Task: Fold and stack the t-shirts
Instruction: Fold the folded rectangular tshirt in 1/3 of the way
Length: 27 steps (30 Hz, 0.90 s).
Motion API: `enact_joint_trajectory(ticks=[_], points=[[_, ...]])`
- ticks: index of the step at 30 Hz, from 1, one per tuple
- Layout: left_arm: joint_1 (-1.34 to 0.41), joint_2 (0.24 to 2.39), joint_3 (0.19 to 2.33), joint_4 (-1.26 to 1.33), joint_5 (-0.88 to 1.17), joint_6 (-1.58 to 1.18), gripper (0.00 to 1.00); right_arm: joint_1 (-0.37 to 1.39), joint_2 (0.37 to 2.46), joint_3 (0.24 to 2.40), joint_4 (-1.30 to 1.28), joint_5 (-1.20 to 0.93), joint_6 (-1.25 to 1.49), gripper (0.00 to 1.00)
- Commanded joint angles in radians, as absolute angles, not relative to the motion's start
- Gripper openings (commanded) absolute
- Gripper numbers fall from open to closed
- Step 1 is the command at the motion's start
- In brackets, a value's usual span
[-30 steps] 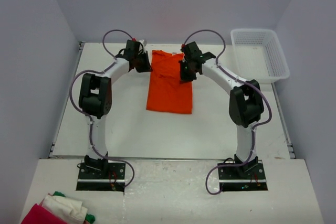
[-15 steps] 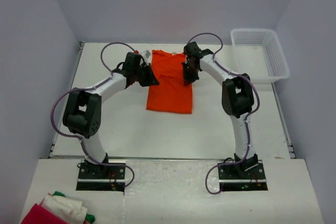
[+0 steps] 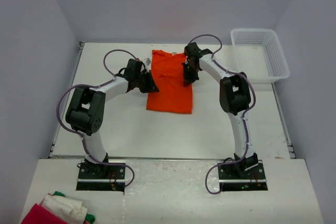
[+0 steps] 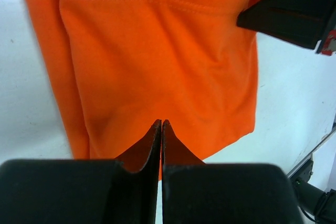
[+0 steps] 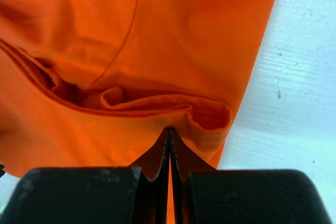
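- Between my two arms, toward the far middle of the table [image 3: 121, 124], lies the t-shirt [image 3: 170, 85]: a long orange strip already doubled lengthwise, flat, running near to far.
- My left gripper [image 4: 161, 124] is closed tight, its tips meeting over the shirt's left edge about halfway along. I cannot tell whether any cloth is caught between them.
- My right gripper [image 5: 169, 130] is closed just as tight at the shirt's right edge, farther back, with its tips at a puckered hem where several layers curl open. Whether a layer is pinched I cannot say either.
- Risk one, as I judge it: if my tips have hold of only the top layer, any lift would peel the fold apart rather than carry the whole strip.
- Risk two: my grippers sit at different points along the shirt, so uneven pulling would skew it and leave a crooked fold.
- Risk three: this fabric looks thin and soft, so dragging closed tips across it would probably bunch it, worst at that loose pucker on the right.
- Under the shirt the tabletop is white, matte and smooth, with bare room on every side of the cloth.
- Plain pale walls close the left, far and right sides.
- A white mesh basket [image 3: 260, 53] stands at the far right corner, well apart from the shirt.
- A red, white and green cloth pile [image 3: 58, 211] sits at the near left, beyond my left base.
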<state>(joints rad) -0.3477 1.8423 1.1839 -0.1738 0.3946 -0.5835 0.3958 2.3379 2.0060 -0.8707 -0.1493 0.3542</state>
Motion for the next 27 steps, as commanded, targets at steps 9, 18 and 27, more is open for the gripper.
enact_joint_trajectory(ticks=[9,18,27], points=[[-0.348,1.875,1.072,-0.186,0.301,-0.575,0.00,0.327,2.407,2.141,-0.965,-0.144,0.348,0.00],[-0.347,1.838,0.951,-0.167,0.279,-0.583,0.00,0.304,2.487,2.247,-1.009,-0.179,0.350,0.00],[-0.362,1.790,0.867,-0.143,0.285,-0.583,0.00,0.299,2.470,2.286,-0.991,-0.131,0.345,0.00]])
